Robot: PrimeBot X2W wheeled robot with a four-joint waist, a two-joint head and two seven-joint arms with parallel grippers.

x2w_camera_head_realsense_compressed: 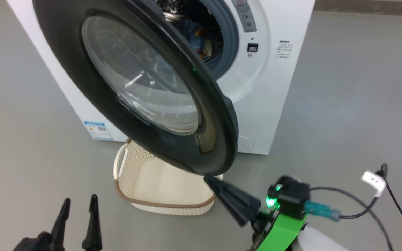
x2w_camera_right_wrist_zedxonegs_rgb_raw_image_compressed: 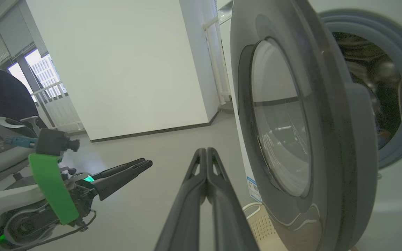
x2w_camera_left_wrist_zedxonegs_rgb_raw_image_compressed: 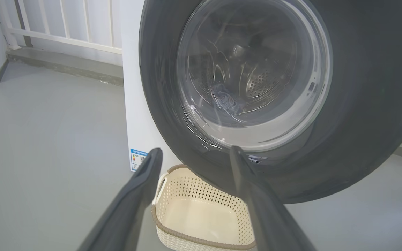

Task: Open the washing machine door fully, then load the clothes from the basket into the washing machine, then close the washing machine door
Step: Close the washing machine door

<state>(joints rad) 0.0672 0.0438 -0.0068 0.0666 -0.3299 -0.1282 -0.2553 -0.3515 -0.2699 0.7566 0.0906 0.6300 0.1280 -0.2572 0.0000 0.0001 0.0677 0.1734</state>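
1. Washing machine door stood half open above the empty basket; right gripper, fingers together, sat at its lower rim; left gripper was spread.
2. Clothes lay inside the washing machine.
3. Closed tip could slip off the glossy rim, leaving the door unlatched.
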